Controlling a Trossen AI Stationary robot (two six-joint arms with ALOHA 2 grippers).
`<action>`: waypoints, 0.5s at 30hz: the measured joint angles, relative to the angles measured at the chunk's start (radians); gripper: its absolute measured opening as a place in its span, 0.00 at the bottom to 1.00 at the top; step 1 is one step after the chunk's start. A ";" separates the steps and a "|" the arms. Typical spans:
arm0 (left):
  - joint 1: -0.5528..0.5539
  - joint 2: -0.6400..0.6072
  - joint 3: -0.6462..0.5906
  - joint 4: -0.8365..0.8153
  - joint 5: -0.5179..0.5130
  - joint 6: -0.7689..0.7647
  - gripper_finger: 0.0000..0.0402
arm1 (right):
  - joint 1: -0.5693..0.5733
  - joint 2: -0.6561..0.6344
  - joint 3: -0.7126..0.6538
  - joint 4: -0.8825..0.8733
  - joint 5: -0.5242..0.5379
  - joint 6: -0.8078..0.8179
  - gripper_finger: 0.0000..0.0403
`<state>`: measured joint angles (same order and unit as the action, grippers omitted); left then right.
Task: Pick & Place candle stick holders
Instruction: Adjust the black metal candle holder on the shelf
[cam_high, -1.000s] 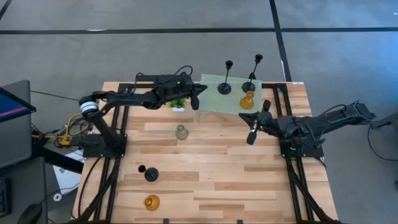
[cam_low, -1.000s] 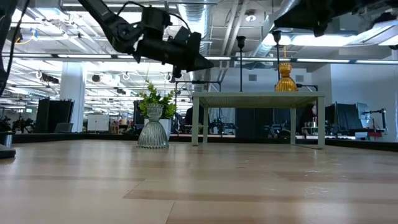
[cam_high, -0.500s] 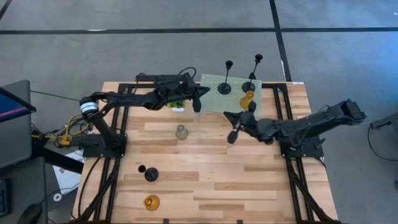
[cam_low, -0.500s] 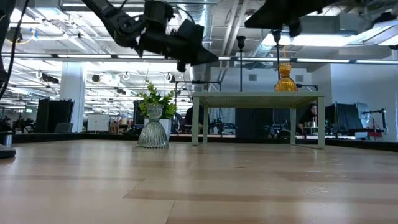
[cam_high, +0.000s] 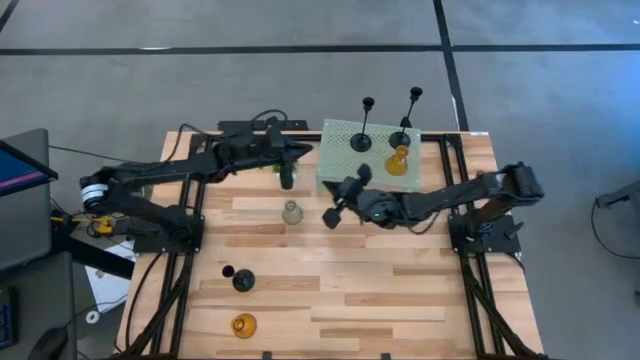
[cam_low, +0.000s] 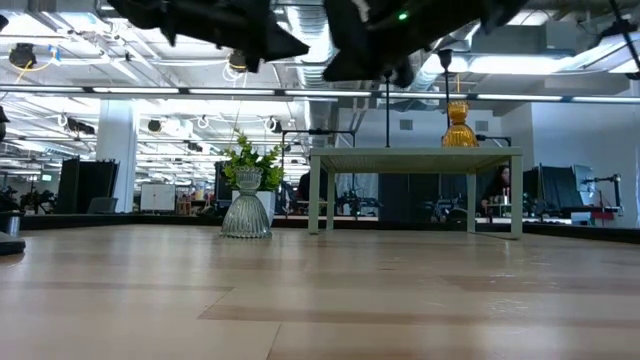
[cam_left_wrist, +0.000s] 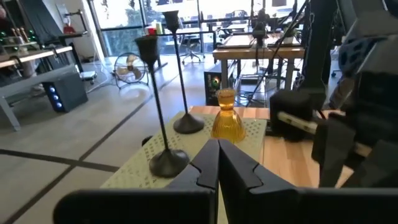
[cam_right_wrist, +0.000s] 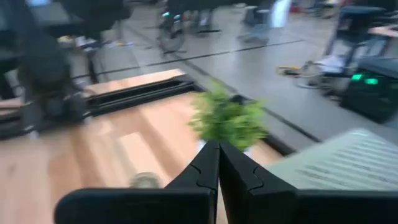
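Seen from above: a wooden table (cam_high: 330, 290) with a pale green mesh stand (cam_high: 340, 160) at its far edge, near the right corner.

Task roughly half done, judging by the layout. Already on the stand: two black holders — one (cam_high: 362, 138) nearer the stand's middle, one (cam_high: 404, 134) toward its right side — plus an amber glass holder (cam_high: 397, 162) just in front of the latter. Left on the tabletop: a clear-grey glass holder (cam_high: 291, 212) near the table's middle, just in front of a small plant (cam_low: 246, 160); a third black holder (cam_high: 242, 280) lying toward the near-left corner; a second amber holder (cam_high: 243, 325) close to the near edge.

Right gripper (cam_high: 335, 206) stretched across the table's middle, raised off the wood, just beside the grey holder — likely the next pick. Fingers (cam_right_wrist: 239, 171) pressed together in its wrist view, holding nothing.

Left gripper (cam_high: 286, 176) hanging near the far edge, by the stand's left side, above the plant. Fingers (cam_left_wrist: 236, 169) likewise closed tip to tip, empty, pointing toward the stand.
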<state>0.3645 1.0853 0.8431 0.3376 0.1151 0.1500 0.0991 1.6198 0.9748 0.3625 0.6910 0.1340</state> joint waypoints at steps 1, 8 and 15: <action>0.000 -0.030 -0.028 -0.003 0.000 -0.001 0.01 | -0.003 0.025 0.015 0.005 -0.020 -0.008 0.00; 0.000 -0.173 -0.164 0.002 -0.010 -0.024 0.01 | -0.001 0.088 0.089 0.028 -0.302 -0.099 0.00; -0.020 -0.236 -0.221 0.005 -0.010 -0.040 0.01 | -0.051 0.086 0.100 0.136 -0.306 -0.095 0.00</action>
<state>0.3446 0.8492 0.6225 0.3428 0.1047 0.1098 0.0480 1.7061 1.0744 0.4981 0.3849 0.0386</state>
